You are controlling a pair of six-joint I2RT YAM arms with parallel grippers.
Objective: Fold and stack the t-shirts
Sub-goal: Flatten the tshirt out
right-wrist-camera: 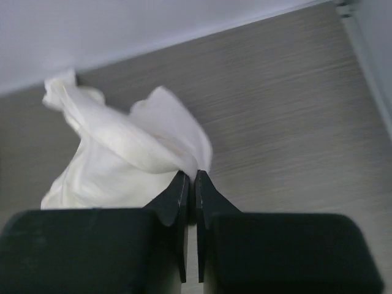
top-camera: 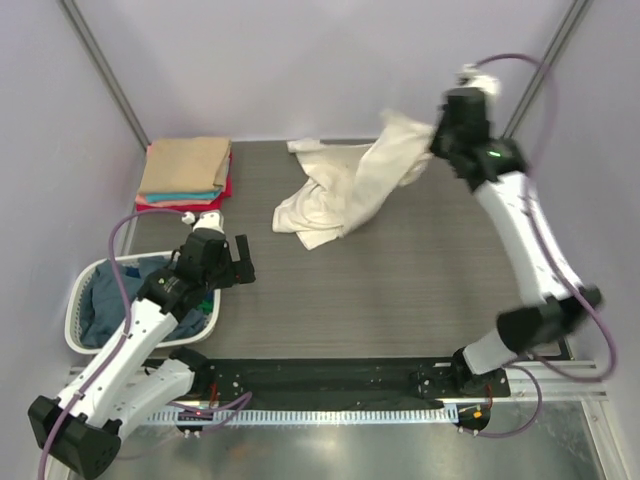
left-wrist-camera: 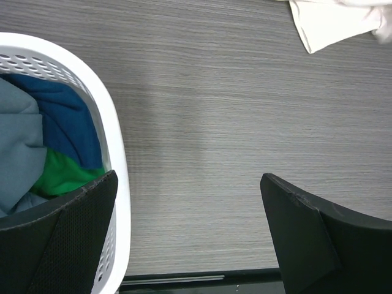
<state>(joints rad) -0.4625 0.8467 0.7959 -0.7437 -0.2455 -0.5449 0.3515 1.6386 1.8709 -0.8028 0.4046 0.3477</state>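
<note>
A large cream-white t-shirt (top-camera: 345,185) lies crumpled at the back middle of the table, one edge lifted up to the right. My right gripper (top-camera: 437,135) is shut on that raised edge; in the right wrist view the cloth (right-wrist-camera: 122,162) bunches at the closed fingertips (right-wrist-camera: 192,177). A folded stack with a tan shirt (top-camera: 185,165) over teal and red ones sits at the back left. My left gripper (top-camera: 232,262) hangs open over bare table beside the basket, nothing between its fingers (left-wrist-camera: 306,226). Dusty-blue (left-wrist-camera: 18,153), dark blue and green (left-wrist-camera: 61,174) shirts lie in the basket.
A white slatted laundry basket (top-camera: 75,305) stands at the left front, its rim (left-wrist-camera: 113,159) right beside my left finger. Grey walls close the table at the back and sides. A black rail runs along the near edge.
</note>
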